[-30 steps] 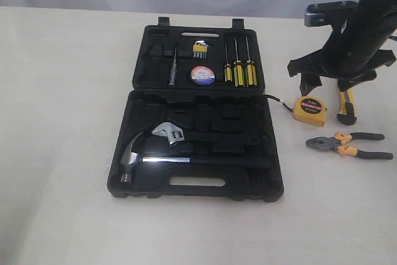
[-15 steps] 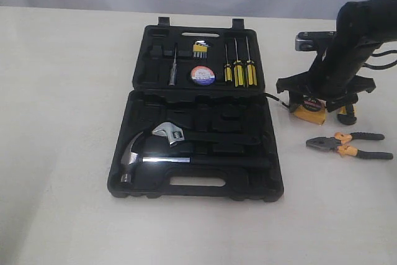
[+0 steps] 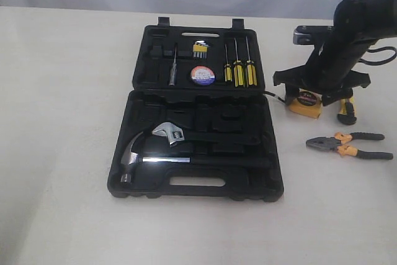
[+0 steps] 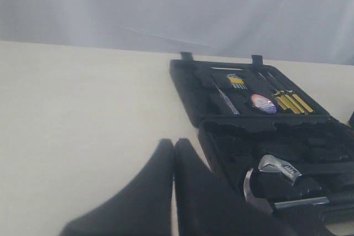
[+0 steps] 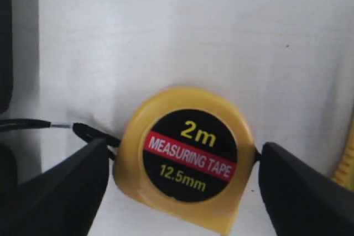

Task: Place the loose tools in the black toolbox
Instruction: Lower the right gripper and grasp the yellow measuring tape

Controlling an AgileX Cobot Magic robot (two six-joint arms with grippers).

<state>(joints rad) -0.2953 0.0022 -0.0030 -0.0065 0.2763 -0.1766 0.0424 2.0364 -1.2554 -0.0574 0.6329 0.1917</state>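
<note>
The black toolbox (image 3: 127,116) lies open mid-table; the black tape roll (image 3: 202,76) with its blue-white label rests in the lid. To the right of the box, the yellow tape measure (image 3: 306,103) lies flat on the table. My right gripper (image 3: 313,91) is open and lowered over it, one finger on each side of the tape measure (image 5: 188,156) with small gaps. The yellow-black utility knife (image 3: 346,108) lies just beyond, partly hidden by the arm. The pliers (image 3: 350,144) with orange-black handles lie nearer the front. My left gripper (image 4: 173,147) is shut and empty, left of the box.
A hammer (image 3: 133,153) and a wrench (image 3: 170,133) sit in the box's base. Yellow-handled screwdrivers (image 3: 239,69) and hex keys (image 3: 199,48) are clipped in the lid. The tape measure's black strap (image 5: 33,124) trails toward the box.
My right gripper has come down and shifted left, from above the knife and tape measure to astride the tape measure. The tape measure has shifted slightly left and back; the other tools have not moved.
</note>
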